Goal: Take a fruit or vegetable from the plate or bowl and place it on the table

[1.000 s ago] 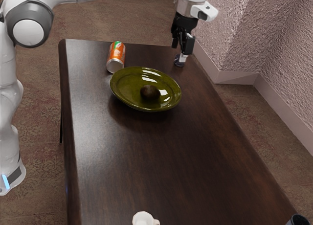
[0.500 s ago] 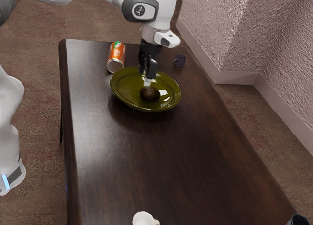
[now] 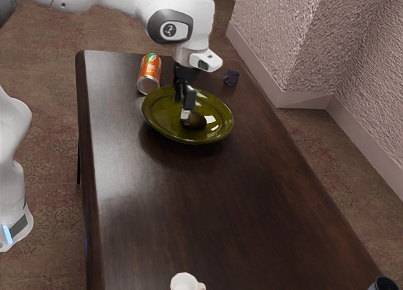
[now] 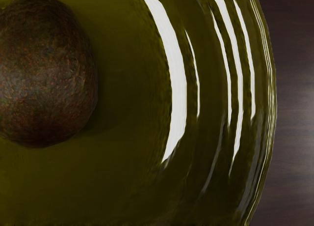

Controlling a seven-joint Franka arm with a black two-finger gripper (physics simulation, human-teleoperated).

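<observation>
While the brown avocado (image 3: 198, 121) lies in the green plate (image 3: 158, 121) on the table (image 3: 189, 208), the tool (image 3: 185, 115) hangs close by its side toward the exterior view's left; I cannot tell how far open it is, or whether it touches or holds anything.
</observation>
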